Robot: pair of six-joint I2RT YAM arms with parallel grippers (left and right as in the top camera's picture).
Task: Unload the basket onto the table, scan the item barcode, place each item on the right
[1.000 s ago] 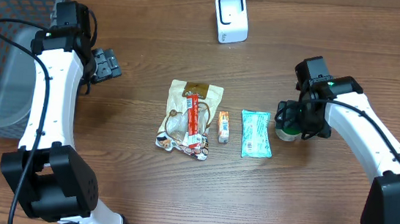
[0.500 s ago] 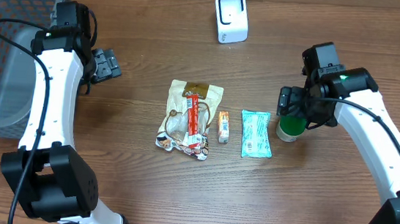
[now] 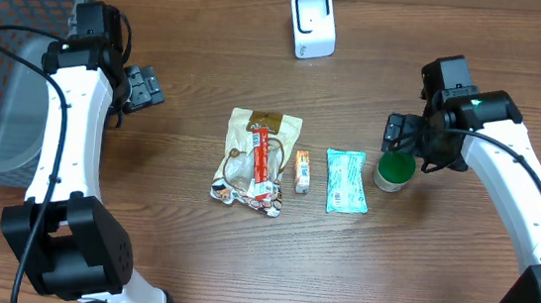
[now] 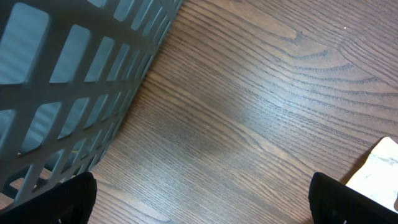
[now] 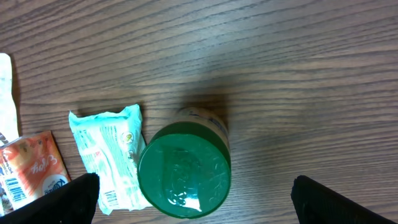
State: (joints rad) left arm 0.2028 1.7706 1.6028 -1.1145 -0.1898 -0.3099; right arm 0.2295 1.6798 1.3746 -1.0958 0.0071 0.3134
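Upright on the bench (image 3: 417, 285), at the right end of the row: green-lidded jar (image 3: 394, 170), just beside a teal packet (image 3: 346, 181); whether touching, hard to tell. Further left, a small orange packet (image 3: 301, 170) and a large snack bag (image 3: 256, 158). Above the jar, right jaws spread wide, clear of it on both sides, gripping nothing. Well apart at the far edge, white scanner (image 3: 313, 23). Near the grey basket (image 3: 0, 66) at the left, left jaws likewise wide apart, empty, over bare wood.
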